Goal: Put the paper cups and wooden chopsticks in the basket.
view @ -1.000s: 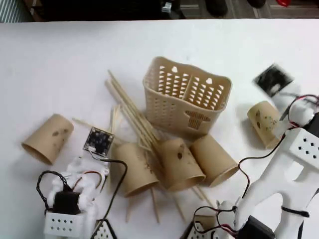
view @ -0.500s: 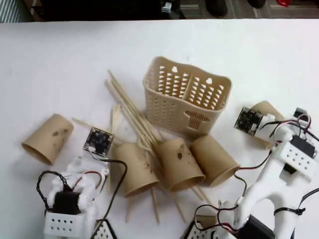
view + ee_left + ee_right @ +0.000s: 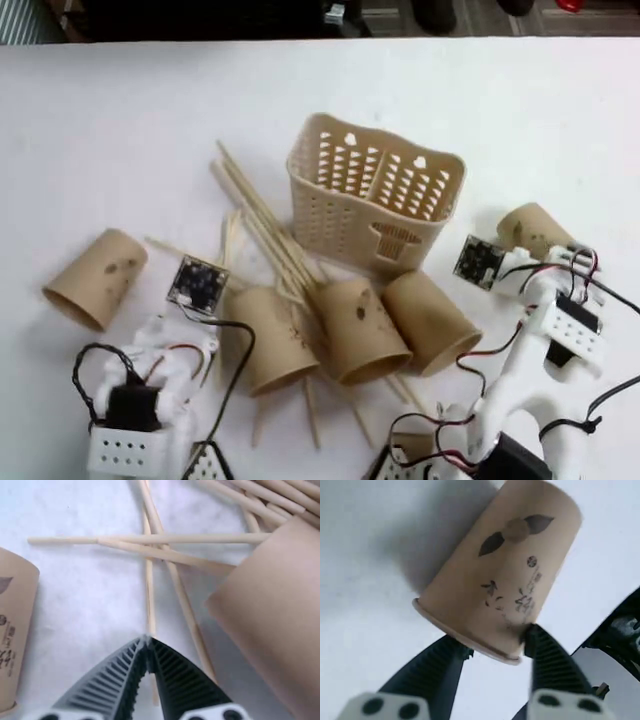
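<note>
On the tabletop [image 3: 150, 120] the basket [image 3: 340, 225] is set upright; a paper cup [image 3: 505, 570] is laid on its side near it, right arm's side; right pincer [image 3: 497, 641] is spread astride its rim end; jaws should be seated deeper, then closed gently, crushing avoided; left pincer [image 3: 149, 645] is clenched empty above chopsticks [image 3: 150, 539].

You'll find the basket [image 3: 375, 195] walled off on its near side by three paper cups [image 3: 360, 330] lying beside a tangle of wooden chopsticks [image 3: 262, 222]. The table [image 3: 150, 100] behind it lies open; a narrow gap separates it from the lone cup [image 3: 535, 230] at right.
</note>
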You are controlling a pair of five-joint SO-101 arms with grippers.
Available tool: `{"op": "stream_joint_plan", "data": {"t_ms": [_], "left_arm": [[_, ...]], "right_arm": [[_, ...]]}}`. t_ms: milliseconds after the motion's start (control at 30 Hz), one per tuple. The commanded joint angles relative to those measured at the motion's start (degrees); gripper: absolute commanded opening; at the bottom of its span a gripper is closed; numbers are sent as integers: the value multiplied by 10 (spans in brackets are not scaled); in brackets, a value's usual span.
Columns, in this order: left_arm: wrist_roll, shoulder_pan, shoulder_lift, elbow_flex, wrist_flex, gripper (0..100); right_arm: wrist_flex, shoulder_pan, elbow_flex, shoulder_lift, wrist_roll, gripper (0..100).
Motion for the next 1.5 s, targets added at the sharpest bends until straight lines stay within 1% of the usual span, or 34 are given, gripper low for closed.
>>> {"op": "stream_joint_plan", "data": {"t_ms": [0,33,200,400,500,600,667,800,933,1033,1100,1167,1233,1300,1467], "left_arm": [[-4,-4,-2,-3,3,25],[-4,-4,-2,-3,3,25],[-4,-4,-2,-3,3,26],[-4,-4,-2,-14,-2,27],[-4,-4,-2,-52,5,27],[-4,-4,-2,-87,29,27],[-4,-4,-2,-105,31,27],[-4,-4,-2,-138,2,27],[-4,-4,-2,-198,-18,27],[-5,-2,-2,-267,-17,28],[-39,0,-1,-311,-4,50],[-99,0,0,-351,27,128],[-119,0,0,-387,72,189],[-133,0,0,-418,106,194],[-193,0,10,-463,164,186]], "right_arm": [[-8,-6,-2,-6,1,32],[-9,-4,-4,-7,1,15],[-7,30,-30,-7,-4,19],[-3,55,-75,-7,-115,19],[0,65,-95,-7,-149,18],[44,72,-109,-17,-158,18],[85,73,-113,-40,-159,18],[162,73,-110,-109,-163,18],[227,74,-109,-182,-210,18],[277,74,-107,-218,-226,18],[291,74,-91,-236,-228,18],[289,73,-74,-244,-228,18],[289,73,-59,-247,-226,18],[289,73,-49,-247,-225,18],[290,72,-43,-247,-227,18]]}}
